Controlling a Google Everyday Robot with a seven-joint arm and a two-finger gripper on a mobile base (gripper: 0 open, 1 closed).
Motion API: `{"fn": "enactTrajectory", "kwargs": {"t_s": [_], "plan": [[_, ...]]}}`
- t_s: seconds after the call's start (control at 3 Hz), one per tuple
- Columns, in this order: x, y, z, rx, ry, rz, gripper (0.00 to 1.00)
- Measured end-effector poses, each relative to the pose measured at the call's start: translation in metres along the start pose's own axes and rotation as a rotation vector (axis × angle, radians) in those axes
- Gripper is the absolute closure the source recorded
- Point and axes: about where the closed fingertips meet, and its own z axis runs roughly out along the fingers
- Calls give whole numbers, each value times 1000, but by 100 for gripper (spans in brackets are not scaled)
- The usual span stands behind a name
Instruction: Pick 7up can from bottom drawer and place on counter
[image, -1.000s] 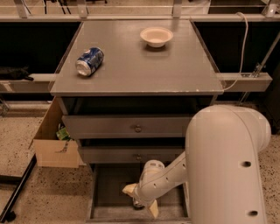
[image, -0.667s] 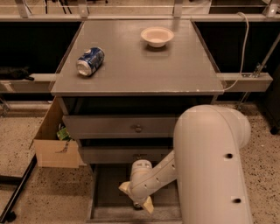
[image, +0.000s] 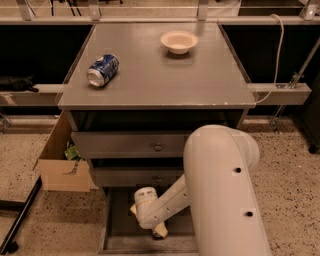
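The 7up can is hidden from view. The end effector (image: 159, 231) sits low inside the open bottom drawer (image: 120, 227), near its middle; it is open and holds nothing. Above, the table (image: 165, 80) carries a blue-and-white can (image: 102, 70) on the left and a bowl (image: 179, 41) at the back, just right of centre.

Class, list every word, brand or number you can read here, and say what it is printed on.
None can be read.
Blue can on the counter: white print, too blurred to read.
Gripper, down in the bottom drawer: no text shows.
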Motion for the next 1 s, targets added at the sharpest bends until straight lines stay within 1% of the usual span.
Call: {"fn": "enactTrajectory", "kwargs": {"t_s": [0.33,0.67,1.0], "plan": [[8,3,-5,33,-13,-10,0],[5,15,0,33,-119,-25,0],[11,25,22,6,-140,-19,0]]}}
